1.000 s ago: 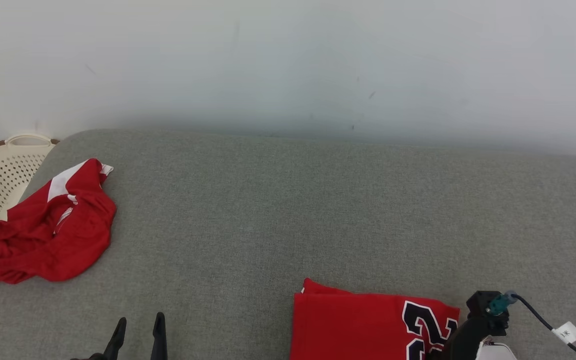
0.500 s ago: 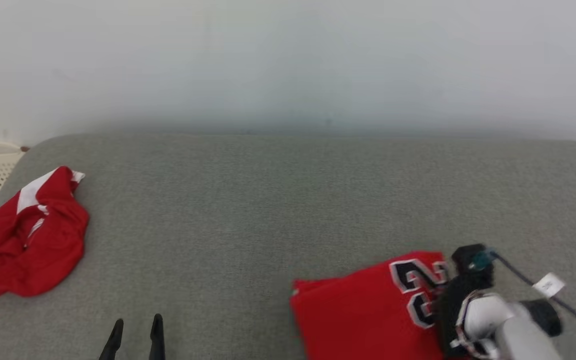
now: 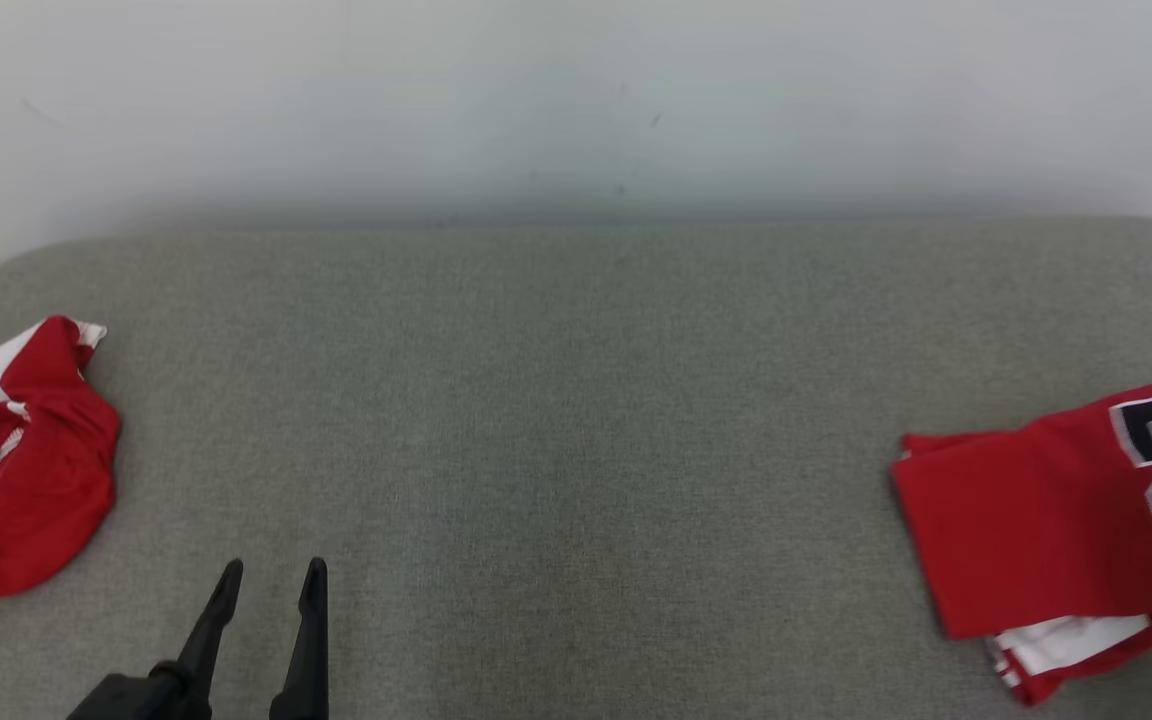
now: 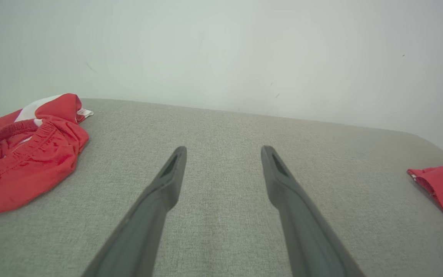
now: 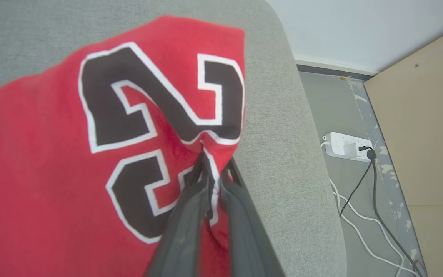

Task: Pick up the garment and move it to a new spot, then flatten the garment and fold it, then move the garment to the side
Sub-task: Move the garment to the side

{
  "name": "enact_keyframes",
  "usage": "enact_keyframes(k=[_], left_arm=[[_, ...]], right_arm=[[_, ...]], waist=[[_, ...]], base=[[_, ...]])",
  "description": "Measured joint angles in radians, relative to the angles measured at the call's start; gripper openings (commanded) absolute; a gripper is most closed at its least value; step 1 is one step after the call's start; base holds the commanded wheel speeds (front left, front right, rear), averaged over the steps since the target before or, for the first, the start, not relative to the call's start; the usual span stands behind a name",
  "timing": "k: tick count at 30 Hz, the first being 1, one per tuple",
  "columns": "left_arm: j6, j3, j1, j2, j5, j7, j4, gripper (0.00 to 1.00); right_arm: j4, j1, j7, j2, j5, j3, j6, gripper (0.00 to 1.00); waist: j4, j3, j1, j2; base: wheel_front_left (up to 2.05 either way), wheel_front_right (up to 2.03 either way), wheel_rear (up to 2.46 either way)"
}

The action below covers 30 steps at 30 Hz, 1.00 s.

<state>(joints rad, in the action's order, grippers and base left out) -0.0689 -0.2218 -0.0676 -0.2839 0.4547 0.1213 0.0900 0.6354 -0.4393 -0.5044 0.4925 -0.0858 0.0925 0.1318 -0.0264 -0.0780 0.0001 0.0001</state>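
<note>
Jaws: right gripper (image 5: 215, 166) closed, pinching a fold at the numbered edge of the jersey (image 5: 52, 173). Left gripper (image 4: 224, 152) wide open, holding nothing, over bare fabric.

Surface: grey woven cushion (image 3: 576, 400), rounded corners, set against a plain pale wall (image 3: 576, 100). Jersey lies folded at the cushion's far right, close to its edge, with white trim showing under the lower fold. Crumpled red garment (image 3: 16, 470) sits at the far left, well apart from it.

Floor past the right edge: white power strip (image 5: 346, 145) with a dark plug and trailing cables, beside a tan panel (image 5: 417, 134).

Head view cuts off the jersey's right part and number, and the crumpled garment's left side. Pale sliver at that view's left edge: cannot identify.
</note>
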Motion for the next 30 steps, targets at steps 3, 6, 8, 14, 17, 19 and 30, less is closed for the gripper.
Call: enact_keyframes(k=[3,6,8,14,17,19,30], left_arm=[[0.000,-0.002,0.013,-0.006,-0.009,-0.008,0.019,1.00],[0.005,-0.002,0.028,-0.010,-0.014,-0.010,0.036,1.00],[0.002,-0.002,0.033,-0.013,-0.015,-0.013,0.044,1.00],[-0.001,-0.009,0.052,-0.011,-0.016,-0.009,0.044,1.00],[0.000,-0.018,0.065,-0.005,-0.016,-0.008,0.038,1.00],[0.000,-0.021,0.071,-0.003,-0.016,-0.005,0.033,1.00],[0.007,-0.034,0.077,0.001,-0.016,0.004,0.001,1.00]], right_arm=[[0.018,-0.013,0.022,0.023,0.010,0.054,0.000,0.00],[0.036,-0.029,0.060,0.052,0.021,0.114,0.000,0.00],[0.041,-0.039,0.080,0.060,0.038,0.147,0.000,0.00],[0.031,-0.052,0.081,0.058,0.058,0.193,0.000,0.00],[0.009,-0.044,0.068,0.057,0.119,0.247,0.000,0.00],[-0.014,-0.029,0.054,0.044,0.168,0.282,0.000,0.00],[-0.145,0.037,0.003,-0.068,0.265,0.388,0.000,0.22]], waist=[[-0.007,-0.023,0.0001,0.0000],[-0.018,-0.057,0.0001,0.0000],[-0.024,-0.079,0.0001,0.0000],[-0.037,-0.128,0.0002,0.0001],[-0.040,-0.138,0.0001,0.0001],[-0.038,-0.138,0.0001,0.0000],[-0.020,-0.113,-0.0001,0.0000]], base=[[0.00,0.00,0.00],[0.00,0.00,0.00],[0.00,0.00,0.00],[0.00,0.00,0.00],[0.00,0.00,0.00],[0.00,0.00,0.00],[0.00,0.00,0.00]])
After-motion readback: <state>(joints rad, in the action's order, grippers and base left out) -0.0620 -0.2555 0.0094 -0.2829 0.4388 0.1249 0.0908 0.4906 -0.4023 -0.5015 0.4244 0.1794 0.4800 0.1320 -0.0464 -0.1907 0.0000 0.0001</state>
